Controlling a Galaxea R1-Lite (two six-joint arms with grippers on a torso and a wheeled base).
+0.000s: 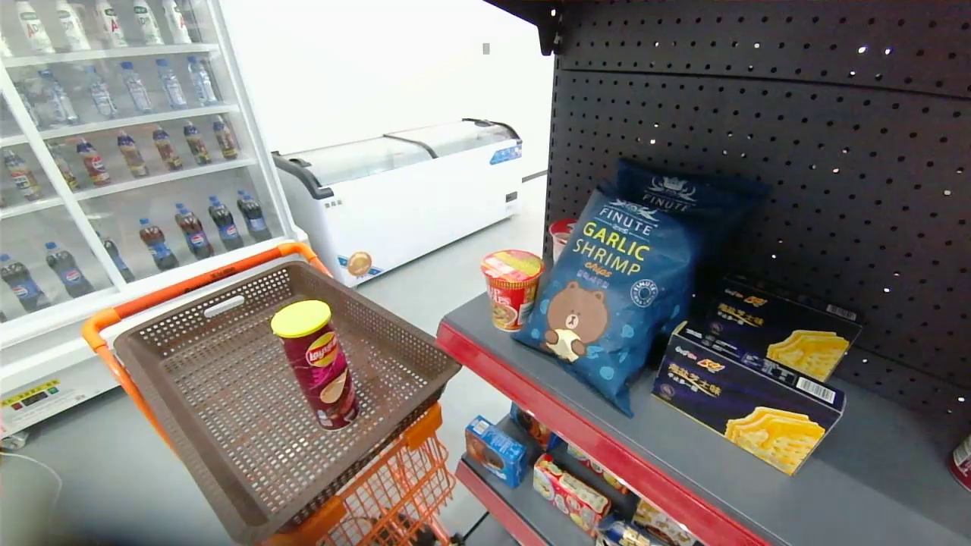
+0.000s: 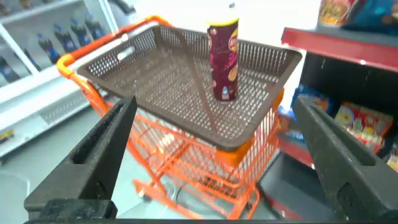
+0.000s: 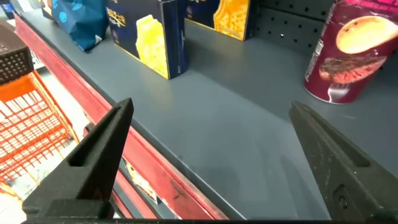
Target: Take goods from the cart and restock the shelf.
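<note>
1. One chips can (image 1: 315, 364) stands upright near the middle of the brown basket (image 1: 190, 303) that sits on top of the orange cart (image 1: 394, 485). Its yellow lid is up and it touches nothing but the basket floor.
2. Left gripper (image 2: 212, 109) hovers outside the basket, above its near rim and aimed nearly level toward the can. Its fingers (image 2: 106, 149) are spread wide and empty. In the left wrist view the can sits centred between them, well apart from the tips.
3. Right gripper (image 3: 210, 107) hangs over a bare stretch of the shelf (image 3: 205, 143), fingers apart, holding nothing. That stretch lies between the cracker boxes (image 3: 146, 34) and a second can (image 3: 348, 53) already standing there.
4. Judgement: the step in hand is the left-arm pick of the chips can.
5. Method: keep the can centred and clear the basket wall on the way in. Clamp on the mid-body, below the lid. The can is tall and narrow, so a one-sided touch would likely tip it.
6. Lift straight up past the rim before swinging toward the shelf. The bare stretch looks like the natural drop spot.
</note>
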